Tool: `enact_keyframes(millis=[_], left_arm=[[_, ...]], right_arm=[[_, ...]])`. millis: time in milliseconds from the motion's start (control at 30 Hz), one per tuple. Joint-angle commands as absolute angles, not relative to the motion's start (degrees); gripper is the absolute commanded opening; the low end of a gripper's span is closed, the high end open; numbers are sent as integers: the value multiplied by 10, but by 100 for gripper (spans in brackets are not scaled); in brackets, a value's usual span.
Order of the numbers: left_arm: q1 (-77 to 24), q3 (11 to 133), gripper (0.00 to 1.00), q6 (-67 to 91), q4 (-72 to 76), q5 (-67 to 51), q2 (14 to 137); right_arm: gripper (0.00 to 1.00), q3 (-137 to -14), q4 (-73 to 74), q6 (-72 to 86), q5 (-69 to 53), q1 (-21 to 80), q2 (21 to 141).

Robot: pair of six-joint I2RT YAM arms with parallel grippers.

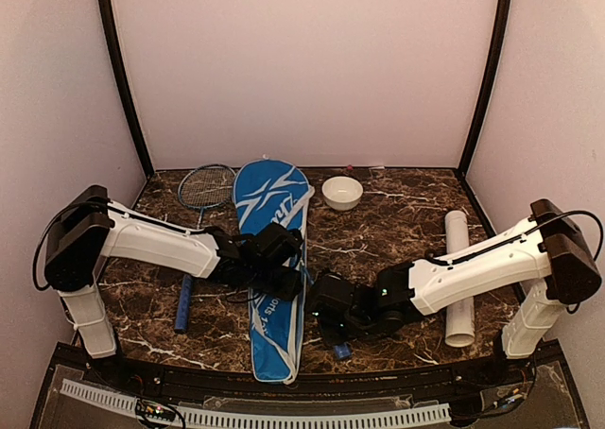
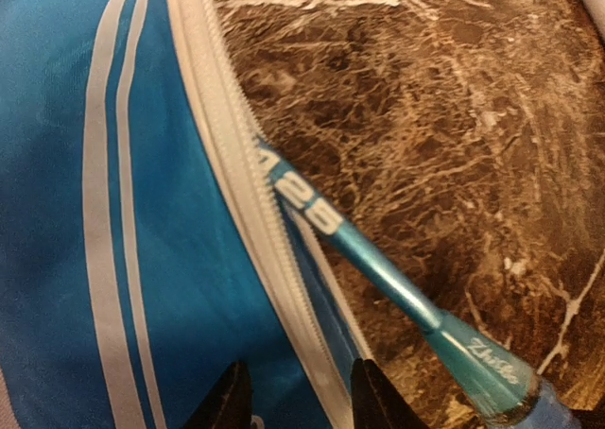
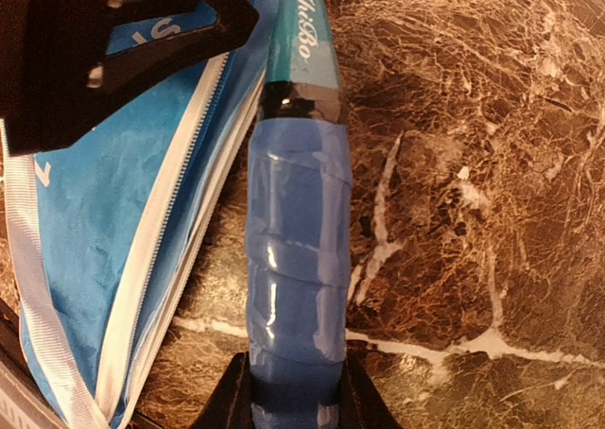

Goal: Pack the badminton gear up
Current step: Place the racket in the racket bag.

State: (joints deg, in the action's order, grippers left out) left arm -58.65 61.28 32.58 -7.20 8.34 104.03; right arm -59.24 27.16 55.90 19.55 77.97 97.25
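You've got the right gripper (image 3: 295, 386) clamped on the handle of the racket (image 3: 298, 240), its shaft running ahead into the cover (image 2: 95, 212) — the left gripper (image 2: 301, 401) straddles the zipper edge, perhaps holding it open, though whether it pinches I cannot tell.

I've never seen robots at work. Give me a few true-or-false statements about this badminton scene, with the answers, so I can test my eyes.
1. The right gripper is closed on a blue racket handle. True.
2. The white bowl sits on the blue cover. False: it stands on the table, beside the cover.
3. Another racket lies on the left arm's side of the cover. True.
4. The white tube stands upright. False: it lies flat near the right arm.
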Motion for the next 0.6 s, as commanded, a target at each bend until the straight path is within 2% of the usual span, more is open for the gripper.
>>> enact_keyframes(millis=[0, 300, 467, 500, 567], left_arm=[[-593, 640, 38, 347, -152, 151, 1067], [-606, 663, 36, 358, -183, 192, 1100], [-606, 646, 36, 374, -170, 176, 1113], [-606, 642, 34, 377, -165, 173, 1113], [-606, 636, 24, 384, -163, 172, 1114]], right_arm=[[0, -612, 225, 550, 233, 779, 973], [0, -606, 214, 551, 239, 779, 968], [0, -605, 212, 549, 248, 779, 966], [0, -605, 209, 549, 250, 779, 967], [0, -605, 200, 548, 252, 779, 970]])
